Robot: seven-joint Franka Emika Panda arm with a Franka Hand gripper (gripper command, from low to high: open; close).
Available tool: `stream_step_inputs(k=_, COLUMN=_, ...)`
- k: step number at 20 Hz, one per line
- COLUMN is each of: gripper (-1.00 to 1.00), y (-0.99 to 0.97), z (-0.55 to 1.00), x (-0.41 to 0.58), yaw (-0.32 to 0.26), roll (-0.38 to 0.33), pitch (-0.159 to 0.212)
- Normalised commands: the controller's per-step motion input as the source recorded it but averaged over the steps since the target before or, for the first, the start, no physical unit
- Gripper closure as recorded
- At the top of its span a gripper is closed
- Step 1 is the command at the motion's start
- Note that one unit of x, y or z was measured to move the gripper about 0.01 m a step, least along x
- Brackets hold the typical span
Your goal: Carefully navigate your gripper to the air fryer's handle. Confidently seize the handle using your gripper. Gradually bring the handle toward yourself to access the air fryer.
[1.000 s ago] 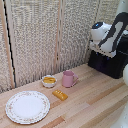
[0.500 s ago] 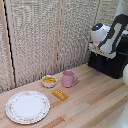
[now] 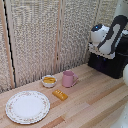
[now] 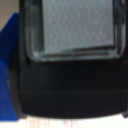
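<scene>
One air fryer (image 3: 111,62), one mug (image 3: 68,79)

The arm is hiding the air fryer (image 3: 114,64) front and handle. The wrist view is blurring everything.

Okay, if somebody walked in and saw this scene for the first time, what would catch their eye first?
Most likely the bulky white and black robot arm at the exterior view's upper right, bent down over the black air fryer at the table's far end. Next, the pink mug mid-table, beside a small bowl with something yellow in it, and the large floral-rimmed plate nearer the camera on the exterior view's left.
</scene>
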Motion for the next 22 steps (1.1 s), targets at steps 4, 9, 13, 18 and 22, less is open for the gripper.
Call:
stream_step_inputs(k=4, gripper=1.0, y=0.24, z=0.1, x=-0.149, yaw=-0.11, roll=0.272, pitch=0.127)
stream_step_inputs(k=9, gripper=1.0, y=0.33, z=0.11, x=-0.175, yaw=-0.123, roll=0.253, pitch=0.07)
stream_step_inputs(k=13, gripper=1.0, y=0.64, z=0.01, x=-0.176, yaw=-0.138, roll=0.096, pitch=-0.012)
stream_step_inputs(k=18, gripper=1.0, y=0.67, z=0.0, x=-0.037, yaw=-0.188, roll=0.026, pitch=-0.031)
stream_step_inputs(k=22, gripper=1.0, y=0.67, z=0.0, x=0.0, yaw=-0.205, roll=0.0, pitch=-0.02)
